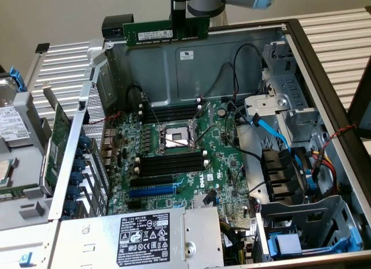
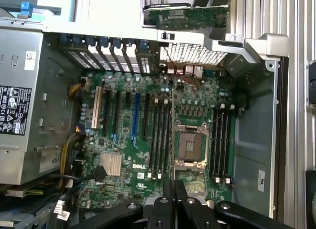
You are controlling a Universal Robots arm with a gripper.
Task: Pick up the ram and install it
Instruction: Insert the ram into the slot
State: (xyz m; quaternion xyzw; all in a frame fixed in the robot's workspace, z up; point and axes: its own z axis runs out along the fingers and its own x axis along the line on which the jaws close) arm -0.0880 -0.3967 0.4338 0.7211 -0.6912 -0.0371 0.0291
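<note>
One ram (image 1: 167,32) hangs well above the CPU socket (image 1: 177,135), pinched by its top edge in the closed hand (image 1: 179,24). A good insertion probably needs it level and parallel to the black slots (image 1: 171,113) beside that socket. The wrist view gives alignment, the exterior view height.

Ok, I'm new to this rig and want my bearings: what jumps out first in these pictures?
The green ram stick held level in the shut claw, up over the open computer case. Below lies the Dell motherboard, its bare CPU socket in the middle between black memory slots, with a grey power supply at the exterior view's near edge.
</note>
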